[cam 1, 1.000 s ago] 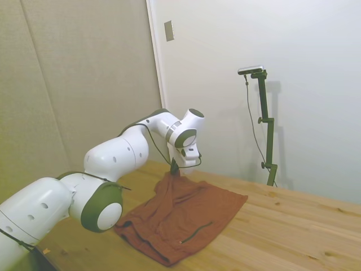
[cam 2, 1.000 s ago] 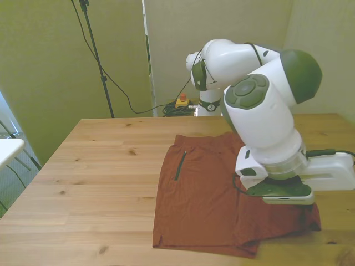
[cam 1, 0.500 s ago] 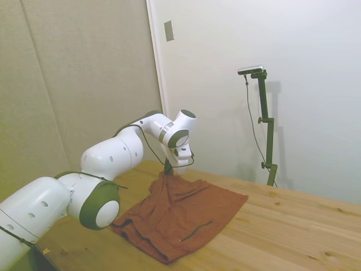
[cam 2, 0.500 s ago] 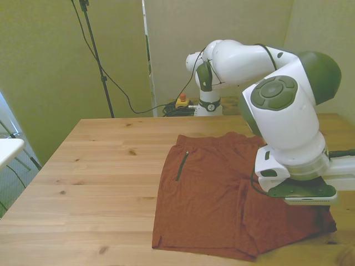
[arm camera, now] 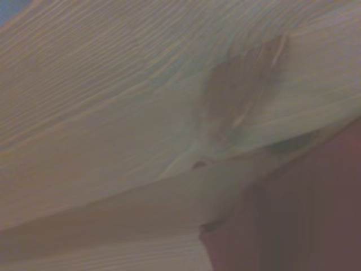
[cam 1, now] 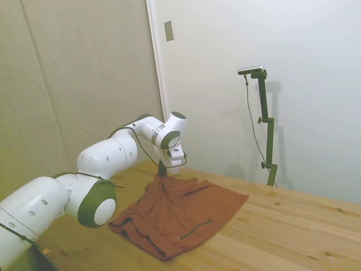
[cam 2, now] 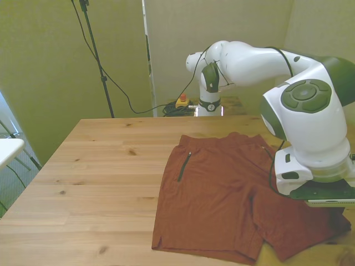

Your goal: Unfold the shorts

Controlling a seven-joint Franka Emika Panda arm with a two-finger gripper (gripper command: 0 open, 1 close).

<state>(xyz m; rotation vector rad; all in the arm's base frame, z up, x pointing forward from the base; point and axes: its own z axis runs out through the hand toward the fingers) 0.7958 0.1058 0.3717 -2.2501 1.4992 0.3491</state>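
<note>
A wooden table (cam 2: 94,183) fills the lower part of the front view, its pale planks marked with small dark knots. The wrist view shows its grain (arm camera: 113,113) close up and blurred, with one dark knot (arm camera: 242,84). Behind the table in the front view, a black tripod (cam 2: 94,50) stands at the left, with a cable running across to the right. A yellow box with a red button (cam 2: 182,100) sits there beside coiled cables. In the side view, a small grey plate (cam 1: 168,30) is fixed on the wall.

Soft matt cloth for the shorts (cam 2: 211,205), rust-brown and wrinkled. Pale wood with visible grain and knots for the table (cam 2: 94,183). Smooth, glossy white plastic on the arm (cam 1: 107,161).
</note>
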